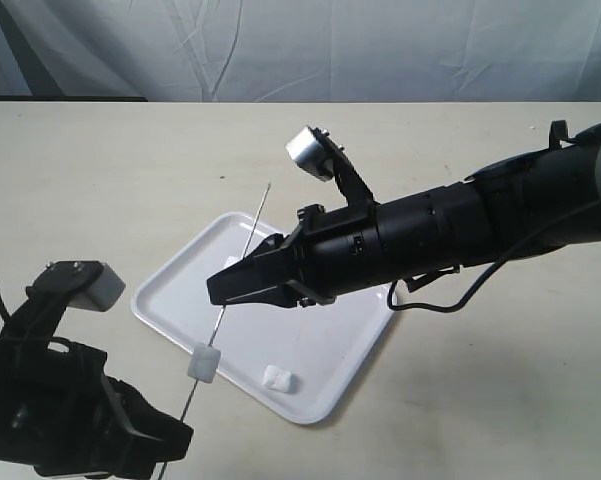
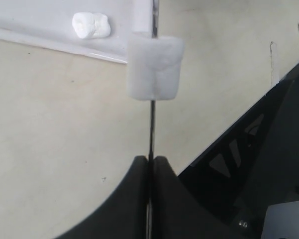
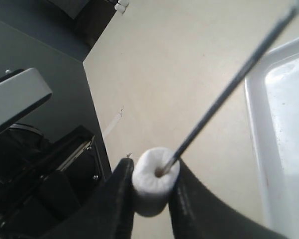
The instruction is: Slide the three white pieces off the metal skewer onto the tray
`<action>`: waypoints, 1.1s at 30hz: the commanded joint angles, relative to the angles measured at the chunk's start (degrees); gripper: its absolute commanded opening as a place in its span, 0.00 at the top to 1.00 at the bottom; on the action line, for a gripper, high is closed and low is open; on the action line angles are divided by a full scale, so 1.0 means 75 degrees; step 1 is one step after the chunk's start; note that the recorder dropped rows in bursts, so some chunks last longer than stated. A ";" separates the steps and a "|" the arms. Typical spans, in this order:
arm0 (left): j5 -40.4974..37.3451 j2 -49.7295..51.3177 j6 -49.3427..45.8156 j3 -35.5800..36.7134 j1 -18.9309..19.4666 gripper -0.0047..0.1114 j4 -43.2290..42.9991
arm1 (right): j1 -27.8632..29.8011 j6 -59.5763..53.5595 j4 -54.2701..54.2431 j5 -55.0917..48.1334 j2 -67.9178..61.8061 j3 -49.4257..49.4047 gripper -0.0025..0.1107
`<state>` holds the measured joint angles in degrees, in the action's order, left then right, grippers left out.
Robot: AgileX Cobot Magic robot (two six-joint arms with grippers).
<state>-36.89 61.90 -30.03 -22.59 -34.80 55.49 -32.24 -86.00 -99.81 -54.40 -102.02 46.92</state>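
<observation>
The thin metal skewer (image 1: 242, 255) slants over the white tray (image 1: 170, 290). My left gripper (image 1: 177, 443) is shut on its lower end, the jaws pressed together on the rod (image 2: 151, 129). One white piece (image 1: 205, 362) sits on the skewer just above that grip, by the tray's near edge (image 2: 155, 67). My right gripper (image 1: 216, 291) is shut on a second white piece (image 3: 156, 180) with the skewer (image 3: 224, 92) running through it; its fingers hide that piece in the exterior view. A third white piece (image 1: 279, 379) lies loose on the tray (image 2: 91, 26).
The beige table (image 1: 100, 180) surrounds the tray. The right arm's black body (image 1: 430, 235) stretches across the tray's far right part. The left arm's camera housing (image 1: 80, 283) sits left of the tray. A grey backdrop (image 1: 300, 50) hangs behind the table.
</observation>
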 commanded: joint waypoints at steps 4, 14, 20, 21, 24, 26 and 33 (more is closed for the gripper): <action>-0.0059 0.0004 -0.0001 0.0073 -0.0012 0.96 -0.0020 | 0.0027 -0.0045 -0.0018 0.0164 0.0058 0.0032 0.79; -0.0073 0.0004 -0.0015 0.0073 -0.0012 0.96 -0.0081 | 0.0027 -0.0045 -0.0018 0.0213 0.0058 0.0032 0.68; -0.0056 0.0004 -0.0015 0.0073 -0.0012 0.96 -0.0098 | 0.0027 -0.0045 -0.0018 0.0213 0.0058 0.0045 0.84; -0.0056 0.0004 -0.0015 0.0073 -0.0012 0.96 -0.0142 | 0.0027 -0.0045 -0.0018 0.0213 0.0058 0.0045 0.87; -0.0086 0.0004 0.0000 0.0073 -0.0012 0.96 -0.0201 | 0.0027 -0.0045 -0.0018 0.0213 0.0058 0.0045 0.81; -0.0098 0.0004 0.0037 0.0073 -0.0012 0.96 -0.0201 | 0.0027 -0.0045 -0.0018 0.0213 0.0058 0.0083 0.77; -0.0249 0.0004 0.0052 0.0281 -0.0012 0.96 -0.0201 | 0.0027 0.0283 -0.0018 0.0266 0.0088 0.0651 0.85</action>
<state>-37.49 61.90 -29.80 -21.88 -34.80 54.06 -32.24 -84.74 -99.47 -52.81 -102.02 49.82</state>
